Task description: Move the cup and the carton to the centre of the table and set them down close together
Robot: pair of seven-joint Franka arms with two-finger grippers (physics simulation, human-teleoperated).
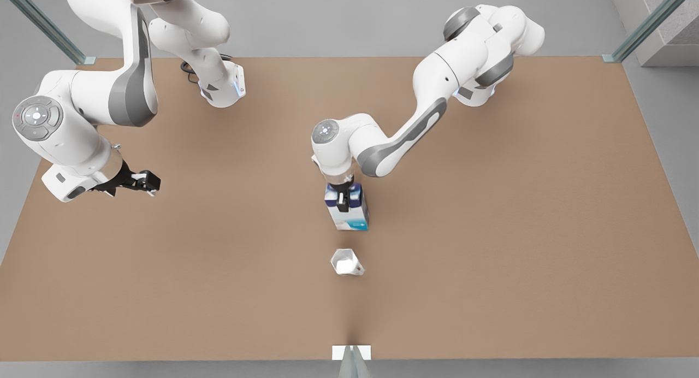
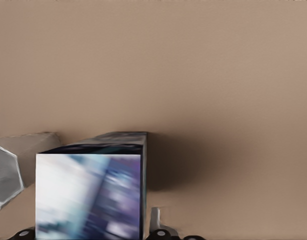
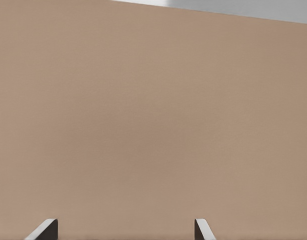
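Front view: the carton point(image 1: 348, 211) stands upright near the middle of the tan table point(image 1: 491, 258), its white, teal-blue and dark navy print too blurred for any word or brand to be read. The left gripper point(image 1: 343, 200) comes straight down on it from above, on the arm reaching in from the front view's right, and its fingers are closed against the carton's sides. Just beside the carton, toward the near edge of the table, sits the cup point(image 1: 346, 262), a small pale cup with an angular rim; the two are close but a strip of bare table lies between them. The cup's inside looks white and I cannot tell whether anything is in it. In the left wrist view the carton point(image 2: 89, 192) sits between the fingers point(image 2: 154, 221), with the faceted edge of the cup point(image 2: 6, 176) just past it. The right gripper point(image 1: 146, 182) hangs above the table at the front view's left, well apart from both things, its arm waiting; in the right wrist view its two fingertips point(image 3: 43, 231) stand spread wide over bare table point(image 3: 153, 125), holding nothing. A small white bracket point(image 1: 351, 352) sits at the middle of the table's near edge.
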